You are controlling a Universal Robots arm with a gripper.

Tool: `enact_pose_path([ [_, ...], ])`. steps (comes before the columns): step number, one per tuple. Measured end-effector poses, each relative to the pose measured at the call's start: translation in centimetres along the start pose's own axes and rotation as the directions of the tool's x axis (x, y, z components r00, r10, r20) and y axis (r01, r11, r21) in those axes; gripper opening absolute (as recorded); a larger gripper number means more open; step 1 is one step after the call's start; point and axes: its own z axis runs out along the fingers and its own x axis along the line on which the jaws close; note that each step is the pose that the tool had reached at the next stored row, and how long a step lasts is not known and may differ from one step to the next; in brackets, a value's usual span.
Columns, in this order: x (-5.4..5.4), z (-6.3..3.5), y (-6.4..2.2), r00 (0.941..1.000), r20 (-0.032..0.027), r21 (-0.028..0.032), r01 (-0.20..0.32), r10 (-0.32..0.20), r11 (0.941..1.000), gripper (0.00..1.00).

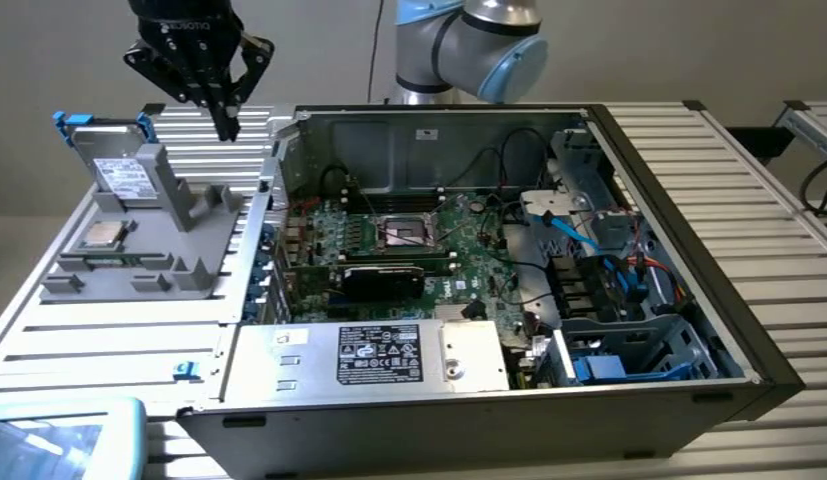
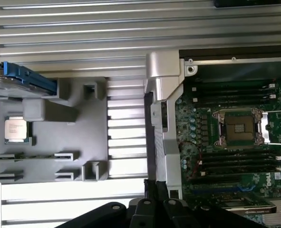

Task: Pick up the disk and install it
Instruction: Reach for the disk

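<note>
blue plastic frames the disk, a silver-grey drive with a white label that stands on edge in a slot of a grey holder on the slatted metal bench. in the wrist view the disk shows edge-on at one end of the holder, its blue carrier uppermost. a small square processor chip lies flat in a recess of the same holder, just beside the disk's foot; the wrist view shows the chip too.

the pincer hangs above the bench on the exterior view's right of the disk, near it but apart. its fingers are drawn together to a point and grip nothing. in the wrist view the pincer lies over the strip between the holder and the wall of an open computer case.

inside the case the green motherboard lies bare with its empty processor socket, also seen in the wrist view. a silver box with a black-and-white sticker sits at the near edge, and a drive cage with blue parts is at the exterior view's right.
</note>
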Motion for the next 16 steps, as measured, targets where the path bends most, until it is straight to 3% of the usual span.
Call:
enact_pose_path([
  [8, 3.5, 0.07, 0.73, 1.0000, -0.0017, 0.0001, 0.000, 0.000, 1.0000, 0.11],
  [16, 5.6, 0.17, 2.67, 1.0000, -0.0051, 0.0003, 0.000, 0.000, 1.0000, 0.11],
])
